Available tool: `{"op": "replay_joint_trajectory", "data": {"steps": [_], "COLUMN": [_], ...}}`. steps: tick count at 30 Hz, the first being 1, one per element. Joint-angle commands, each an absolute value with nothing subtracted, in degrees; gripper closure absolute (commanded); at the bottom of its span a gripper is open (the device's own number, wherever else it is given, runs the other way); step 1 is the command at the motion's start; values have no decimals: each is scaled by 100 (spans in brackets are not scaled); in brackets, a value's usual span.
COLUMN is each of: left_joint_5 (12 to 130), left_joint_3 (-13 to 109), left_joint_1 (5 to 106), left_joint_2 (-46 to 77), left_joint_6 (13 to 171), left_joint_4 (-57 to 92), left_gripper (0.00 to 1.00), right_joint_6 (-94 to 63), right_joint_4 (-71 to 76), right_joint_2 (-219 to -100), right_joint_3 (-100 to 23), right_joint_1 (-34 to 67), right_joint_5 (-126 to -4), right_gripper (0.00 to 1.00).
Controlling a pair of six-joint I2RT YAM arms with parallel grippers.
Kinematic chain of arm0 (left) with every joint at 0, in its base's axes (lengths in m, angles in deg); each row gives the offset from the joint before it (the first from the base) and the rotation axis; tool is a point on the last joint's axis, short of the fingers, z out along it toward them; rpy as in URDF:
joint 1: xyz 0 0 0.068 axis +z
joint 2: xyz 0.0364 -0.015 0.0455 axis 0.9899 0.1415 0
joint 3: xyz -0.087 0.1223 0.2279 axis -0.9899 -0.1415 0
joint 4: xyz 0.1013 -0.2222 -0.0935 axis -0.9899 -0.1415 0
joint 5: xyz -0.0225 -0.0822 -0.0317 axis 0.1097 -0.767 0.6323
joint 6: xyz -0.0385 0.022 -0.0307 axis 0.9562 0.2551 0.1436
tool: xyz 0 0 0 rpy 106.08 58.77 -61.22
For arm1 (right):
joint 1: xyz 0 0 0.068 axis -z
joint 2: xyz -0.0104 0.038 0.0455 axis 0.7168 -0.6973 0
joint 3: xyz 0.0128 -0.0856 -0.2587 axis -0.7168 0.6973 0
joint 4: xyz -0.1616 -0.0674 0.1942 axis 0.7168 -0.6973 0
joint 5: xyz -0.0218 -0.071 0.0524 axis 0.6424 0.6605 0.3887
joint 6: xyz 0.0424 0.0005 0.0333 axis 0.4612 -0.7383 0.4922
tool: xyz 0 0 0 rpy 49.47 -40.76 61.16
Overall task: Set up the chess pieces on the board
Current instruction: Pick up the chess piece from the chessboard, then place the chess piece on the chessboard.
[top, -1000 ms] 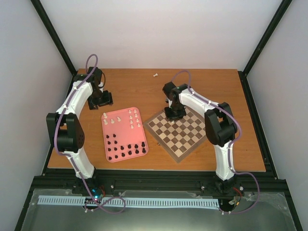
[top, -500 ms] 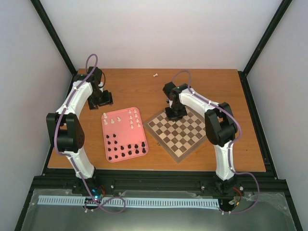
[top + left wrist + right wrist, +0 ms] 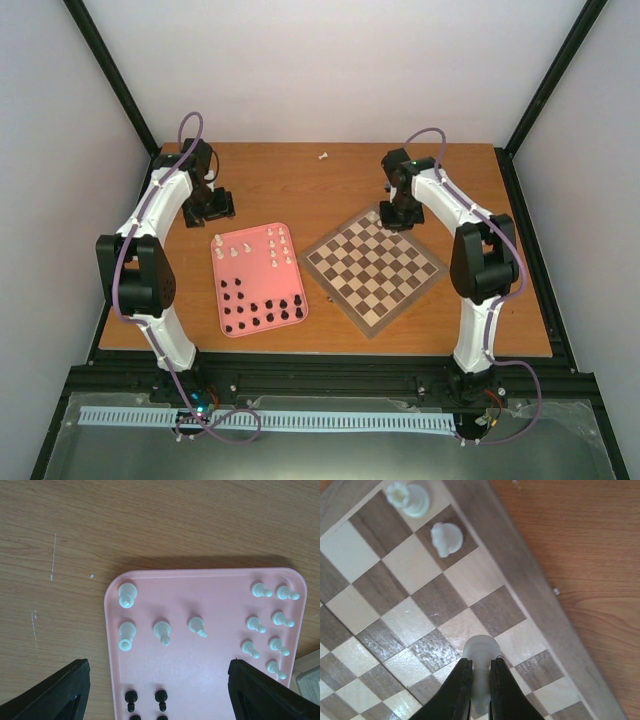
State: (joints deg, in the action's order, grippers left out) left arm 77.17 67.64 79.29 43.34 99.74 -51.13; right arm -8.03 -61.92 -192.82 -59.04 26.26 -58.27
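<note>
right gripper (image 3: 480, 680): black fingers (image 3: 457, 692) clamped tight on the stem of a cream-white round-headed chess piece (image 3: 480, 650), whose base pokes out past the fingertips. cannot tell whether its base touches anything.

below it is the square wooden chessboard with dark brown and pale tan squares (image 3: 395, 630). the held piece is close to the board's light edge border, over the far corner region in the overhead view.

farther along that edge row, a cream-white lumpy-topped piece (image 3: 446, 539) is on a dark square. next to it a cream-white castle-topped piece (image 3: 409, 499) is on a pale square. both stand apart from the gripper.

beyond the border lies the orange-brown wooden table (image 3: 580, 555).

left gripper (image 3: 208, 207): black fingers (image 3: 55, 695) spread wide, nothing between them. it hangs above the table just off the far left corner of the pink rounded-corner plastic tray (image 3: 210, 655).

tray sits just left of the board, apart from it.
- four larger cream-white pieces (image 3: 162, 630) at its far left
- a cluster of small cream-white pawns (image 3: 255, 624) at its far right
- small black pieces (image 3: 131, 698) in rows on the nearer half

a tiny white bit (image 3: 323, 155) lies on the table toward the back wall, well apart from the board and tray. too small to identify.
</note>
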Motion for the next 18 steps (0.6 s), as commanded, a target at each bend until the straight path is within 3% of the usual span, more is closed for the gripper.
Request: {"op": "replay_joint_trajectory", "data": {"steps": [1,18], "left_joint_5": [7672,7686], "left_joint_3": [6963,6996], "left_joint_1": [7969,7975], "left_joint_2": [4290,4349], "left_joint_6": [9871,9856], "left_joint_4": [-5070,-5083], "left_gripper": [23,22], "right_joint_6": [-1064,-1179], "right_joint_4": [-6210,-6042], "right_joint_2": [-19476,-20092], "right_joint_3": [-6228,-6574], "right_joint_1": [2738,2832], "right_joint_5": [-5699,-5656], "right_gripper": [94,93]}}
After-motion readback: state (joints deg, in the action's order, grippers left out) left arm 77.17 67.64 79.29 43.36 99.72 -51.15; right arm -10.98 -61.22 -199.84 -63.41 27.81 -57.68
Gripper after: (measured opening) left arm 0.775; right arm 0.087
